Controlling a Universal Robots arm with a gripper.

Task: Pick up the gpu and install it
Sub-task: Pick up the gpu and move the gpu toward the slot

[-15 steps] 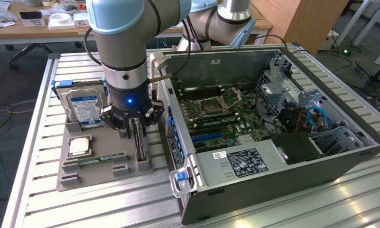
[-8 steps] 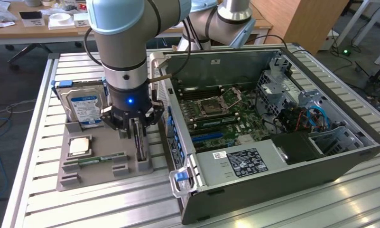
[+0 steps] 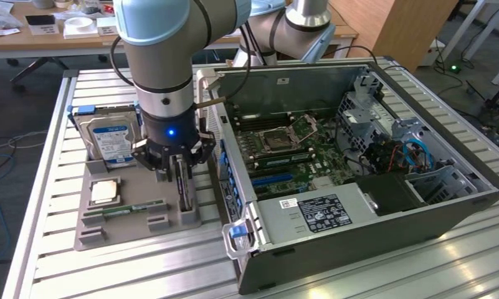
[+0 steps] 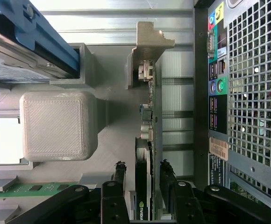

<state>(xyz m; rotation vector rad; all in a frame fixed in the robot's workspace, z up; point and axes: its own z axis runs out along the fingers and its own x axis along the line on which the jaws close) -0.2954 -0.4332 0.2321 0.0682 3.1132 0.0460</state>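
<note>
While set astride the gpu, gripper open, fingers flanking both faces without touching; standing on edge in the gray holder tray; long axis level, parallel to the computer case's ported rear panel; far end against a tray post; hard drive beyond.

Thin black gpu stands on edge in the grey holder.

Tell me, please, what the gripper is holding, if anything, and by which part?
Nothing is held yet: the open fingers straddle the upper edge of the gpu, with gaps showing on both sides.
</note>
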